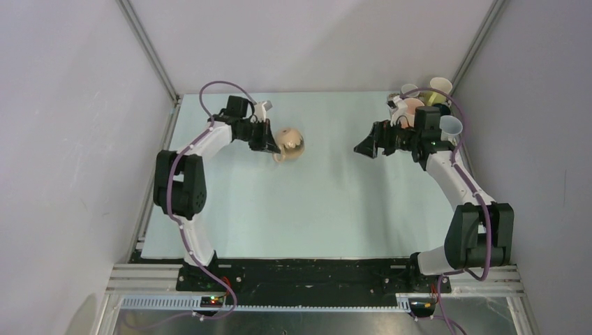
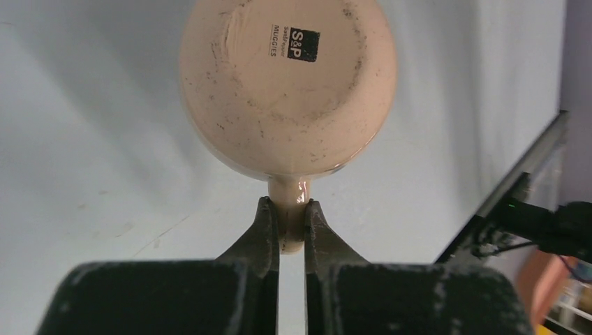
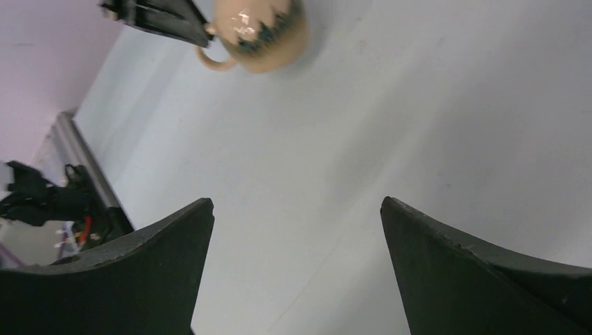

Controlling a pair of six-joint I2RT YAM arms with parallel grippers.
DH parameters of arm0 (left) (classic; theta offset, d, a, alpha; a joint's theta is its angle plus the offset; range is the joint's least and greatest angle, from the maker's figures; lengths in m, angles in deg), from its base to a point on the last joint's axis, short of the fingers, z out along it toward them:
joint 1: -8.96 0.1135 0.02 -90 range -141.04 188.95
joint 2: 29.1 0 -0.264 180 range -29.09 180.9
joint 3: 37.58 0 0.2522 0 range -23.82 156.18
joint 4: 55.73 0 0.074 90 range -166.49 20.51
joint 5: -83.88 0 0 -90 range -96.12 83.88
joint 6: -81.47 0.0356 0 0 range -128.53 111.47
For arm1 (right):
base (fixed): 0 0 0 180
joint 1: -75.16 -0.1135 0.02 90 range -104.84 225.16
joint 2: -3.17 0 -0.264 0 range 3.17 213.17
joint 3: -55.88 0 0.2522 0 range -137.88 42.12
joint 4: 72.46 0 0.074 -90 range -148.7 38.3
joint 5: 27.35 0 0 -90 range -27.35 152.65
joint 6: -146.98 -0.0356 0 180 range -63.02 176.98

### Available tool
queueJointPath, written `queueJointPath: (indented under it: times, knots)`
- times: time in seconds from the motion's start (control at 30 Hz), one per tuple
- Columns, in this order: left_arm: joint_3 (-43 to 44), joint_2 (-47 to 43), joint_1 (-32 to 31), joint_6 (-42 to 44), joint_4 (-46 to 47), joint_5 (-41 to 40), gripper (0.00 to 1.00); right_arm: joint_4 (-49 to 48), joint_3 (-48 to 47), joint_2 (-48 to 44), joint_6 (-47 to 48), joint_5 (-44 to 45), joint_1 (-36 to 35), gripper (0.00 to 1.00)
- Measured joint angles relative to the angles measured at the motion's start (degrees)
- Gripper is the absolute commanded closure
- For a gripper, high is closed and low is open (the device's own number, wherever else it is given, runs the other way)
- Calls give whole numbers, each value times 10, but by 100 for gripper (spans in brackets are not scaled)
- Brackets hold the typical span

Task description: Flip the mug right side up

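Progress: early to middle, by my judgement. The handle is gripped, but the glazed beige ceramic mug [image 2: 286, 77] is not standing on its base.
Mug position: toward the far left of the pale blue-green table [image 1: 314, 209], at the tip of the left arm. Its stamped underside faces the left wrist camera, so it sits tipped rather than upright. Whether it touches the table I cannot tell.
Remaining: hand the mug to the right gripper, then release it with the left.
Left gripper [image 2: 287, 206]: almost closed, its two black fingers pinching the mug's loop handle [image 2: 288, 190] from both sides.
Right gripper [image 3: 297, 201]: spread wide, holding nothing, hovering over the table well apart from the mug.
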Motion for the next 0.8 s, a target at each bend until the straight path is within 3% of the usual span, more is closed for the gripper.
queueJointPath:
  times: [0.17,0.3,0.53,0.8]
  knots:
    - [-9,13,-1,-52,33,71,100,-41,2,10,-69,-57,-16,5]
    - [-10,13,-2,-122,113,118,100,-92,3,20,-138,-89,-29,5]
    - [-53,12,-13,-305,370,154,100,-204,21,45,-262,-111,-60,6]
    - [-165,12,-36,-556,692,157,100,-415,104,67,-423,-83,-102,8]
